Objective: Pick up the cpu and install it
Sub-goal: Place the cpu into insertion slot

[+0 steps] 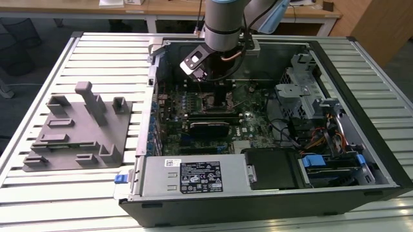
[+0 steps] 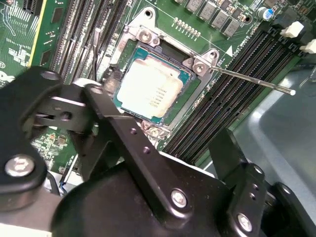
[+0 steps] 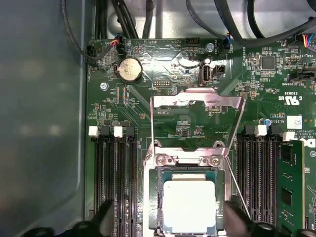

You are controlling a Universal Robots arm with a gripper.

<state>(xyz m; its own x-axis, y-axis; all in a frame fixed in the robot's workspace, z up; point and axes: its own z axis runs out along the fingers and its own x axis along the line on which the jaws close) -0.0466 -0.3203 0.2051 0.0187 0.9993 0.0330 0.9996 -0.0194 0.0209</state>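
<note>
The cpu [image 3: 188, 205] [image 2: 149, 90], a silvery square chip with a teal rim, lies flat in the socket frame [image 3: 158, 197] on the green motherboard. My gripper [image 3: 169, 223] [image 2: 158, 121] hangs just above it, open. One black fingertip [image 3: 104, 218] is on each side of the chip, and neither touches it. The socket's metal load plate [image 3: 197, 101] stands flipped back, and its thin lever [image 2: 252, 81] is swung out to the side. In the exterior view the arm reaches down into the open computer case [image 1: 361, 121], with the gripper [image 1: 219, 84] low over the board.
Memory slots [image 3: 116, 182] flank the socket on both sides. Cables [image 3: 123, 19] cross the case wall beyond the board. A power supply [image 1: 193, 176] and drive cage [image 1: 303, 92] crowd the case. A grey plastic tray [image 1: 77, 130] with upright blocks sits on the slatted table at the exterior view's left.
</note>
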